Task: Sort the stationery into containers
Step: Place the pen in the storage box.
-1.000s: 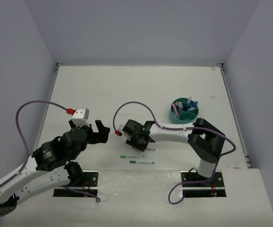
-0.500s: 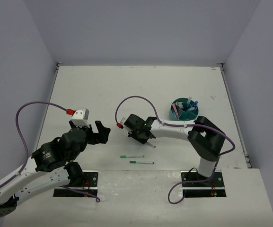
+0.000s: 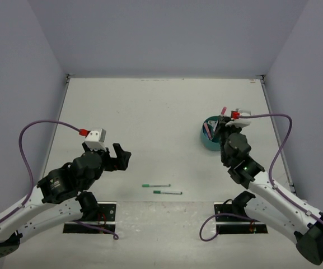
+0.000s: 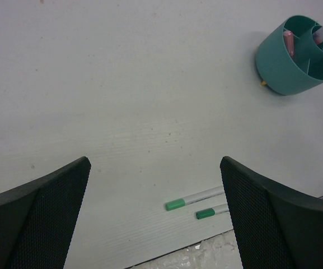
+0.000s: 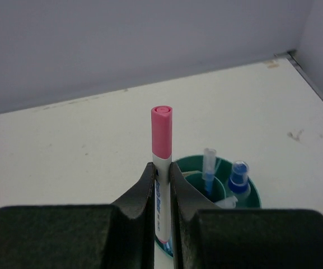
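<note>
The round teal cup (image 3: pixel 207 141) stands at the right of the table and holds a pink item, a blue pen (image 5: pixel 208 168) and a blue-capped tube (image 5: pixel 239 176). My right gripper (image 3: pixel 224 120) is shut on a pink-capped white pen (image 5: pixel 162 134) and holds it upright high up by the cup, its lower end well above the rim. Two green-capped pens (image 3: pixel 156 185) (image 3: pixel 168 192) lie side by side near the front edge; they also show in the left wrist view (image 4: pixel 196 199) (image 4: pixel 210 212). My left gripper (image 3: pixel 122 157) is open and empty, left of the pens.
The table's front edge, with rough grey boards (image 4: pixel 206 255), runs just in front of the green pens. Pale walls close in the table at the back and both sides. The cup (image 4: pixel 295 56) shows at the top right of the left wrist view.
My right arm has swung from the table's middle to the right, carrying the pink pen to the cup. The left arm and the green pens have not moved.
</note>
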